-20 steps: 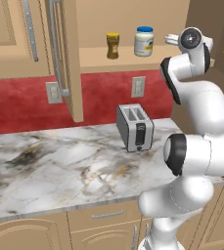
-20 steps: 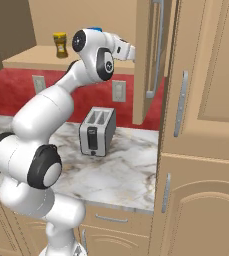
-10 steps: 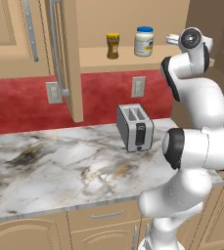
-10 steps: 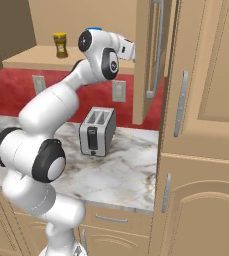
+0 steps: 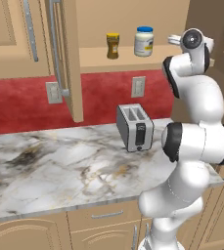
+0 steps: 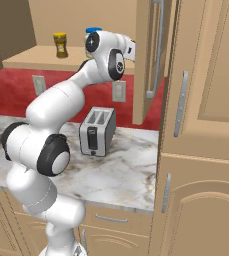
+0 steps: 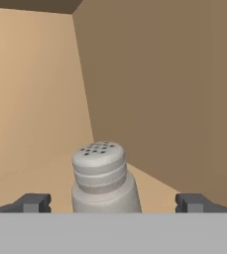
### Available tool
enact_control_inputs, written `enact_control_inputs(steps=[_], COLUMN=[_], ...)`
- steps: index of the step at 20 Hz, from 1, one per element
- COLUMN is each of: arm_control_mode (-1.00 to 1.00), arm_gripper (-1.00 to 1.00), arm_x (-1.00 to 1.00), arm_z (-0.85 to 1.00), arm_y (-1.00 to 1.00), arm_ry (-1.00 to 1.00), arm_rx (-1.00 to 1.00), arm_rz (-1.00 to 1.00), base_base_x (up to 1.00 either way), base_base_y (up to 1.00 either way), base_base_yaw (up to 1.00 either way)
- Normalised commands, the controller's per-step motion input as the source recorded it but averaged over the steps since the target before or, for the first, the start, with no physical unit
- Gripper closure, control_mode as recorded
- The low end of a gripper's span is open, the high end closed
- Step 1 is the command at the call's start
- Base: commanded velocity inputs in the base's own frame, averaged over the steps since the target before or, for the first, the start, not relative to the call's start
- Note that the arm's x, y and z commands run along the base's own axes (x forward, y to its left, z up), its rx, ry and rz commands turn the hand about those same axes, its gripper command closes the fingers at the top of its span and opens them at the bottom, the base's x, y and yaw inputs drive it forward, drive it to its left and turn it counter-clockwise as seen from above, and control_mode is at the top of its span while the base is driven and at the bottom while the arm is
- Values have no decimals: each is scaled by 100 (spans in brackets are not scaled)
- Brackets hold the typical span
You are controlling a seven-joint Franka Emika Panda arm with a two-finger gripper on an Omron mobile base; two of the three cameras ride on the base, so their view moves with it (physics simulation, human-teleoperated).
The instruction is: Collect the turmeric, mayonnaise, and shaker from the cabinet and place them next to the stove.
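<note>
Now | arm raised into cabinet (image 5: 69, 58) | gripper (image 7: 112, 202) wide, straddling shaker (image 7: 102, 178)

Looking along my gripper (image 7: 113, 202), I see the shaker (image 7: 104, 177) standing upright right in front of me, a pale grey cylinder with a ribbed, narrower cap whose top is dotted with small holes. My two dark fingertips (image 7: 33, 202) stand wide apart, one on each side of it, and neither touches it. It stands on the tan shelf floor of the cabinet (image 7: 159, 89), near the corner where the lighter wall meets the darker one.
</note>
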Motion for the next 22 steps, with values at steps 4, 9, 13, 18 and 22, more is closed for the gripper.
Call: enact_control_inputs(steps=[4,9,13,18,22], arm_control_mode=[-100,-100,-100,-100,-100], arm_gripper=[-100,-100,-100,100,100], arm_x=[6,11,14,14,7], arm_z=[-4,-8,-13,-17,-11], arm_y=[-16,-1,0,0,0], arm_ry=[0,1,2,2,0], arm_rx=[0,-1,-2,-5,-4], arm_rz=[0,0,0,0,0], base_base_x=[0,0,0,0,0], base_base_y=[0,0,0,0,0], base_base_yaw=[0,0,0,0,0])
